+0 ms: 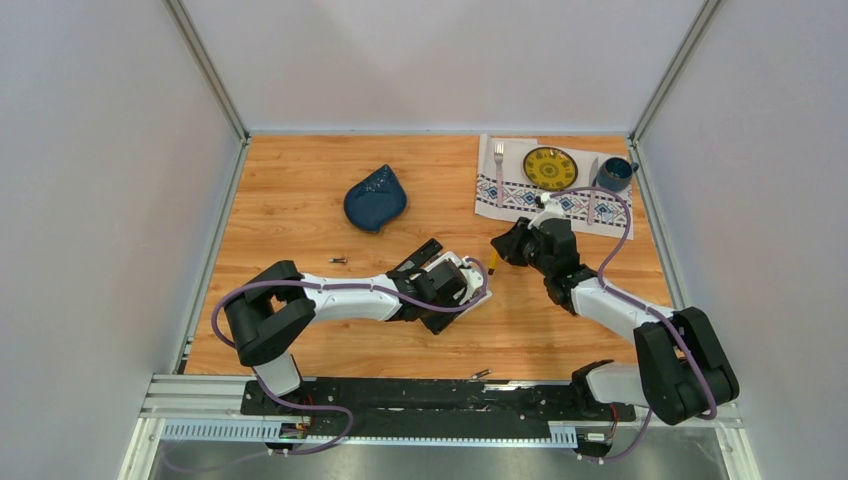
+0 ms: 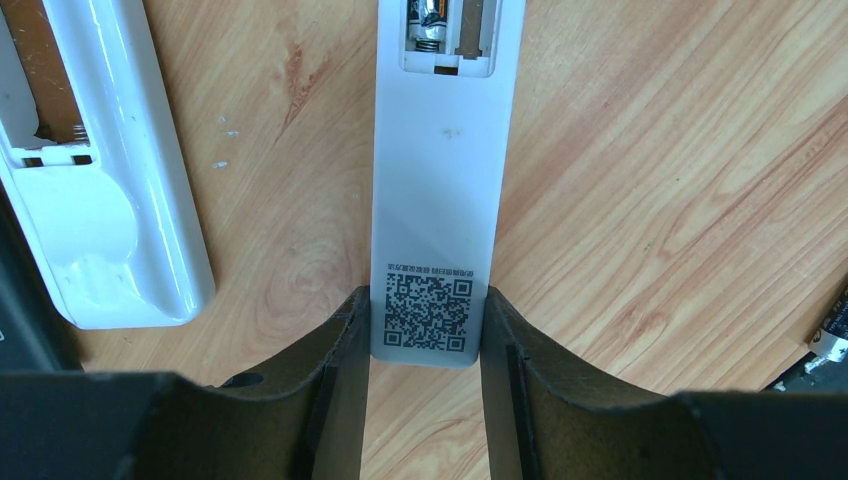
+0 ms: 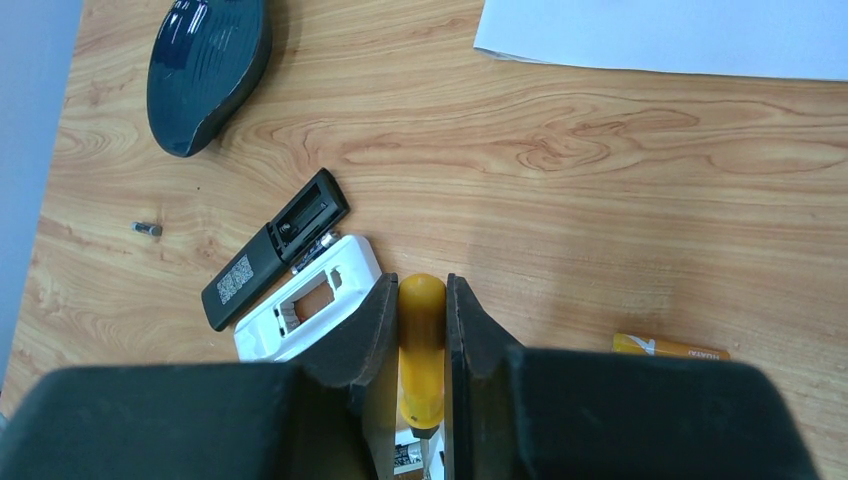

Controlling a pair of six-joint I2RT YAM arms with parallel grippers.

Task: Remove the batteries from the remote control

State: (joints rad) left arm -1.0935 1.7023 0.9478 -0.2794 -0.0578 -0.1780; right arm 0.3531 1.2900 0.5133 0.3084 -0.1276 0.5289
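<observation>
batteries are split: one battery sits in the open bay of the white remote, an orange battery lies on bare wood, its lettering unreadable. left gripper clamps the remote's qr-code end; right gripper clenches the screwdriver. open wood flanks the remote's right.

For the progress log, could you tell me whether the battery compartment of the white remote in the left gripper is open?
Open: the compartment has no cover, and a battery and a spring show inside.
</observation>
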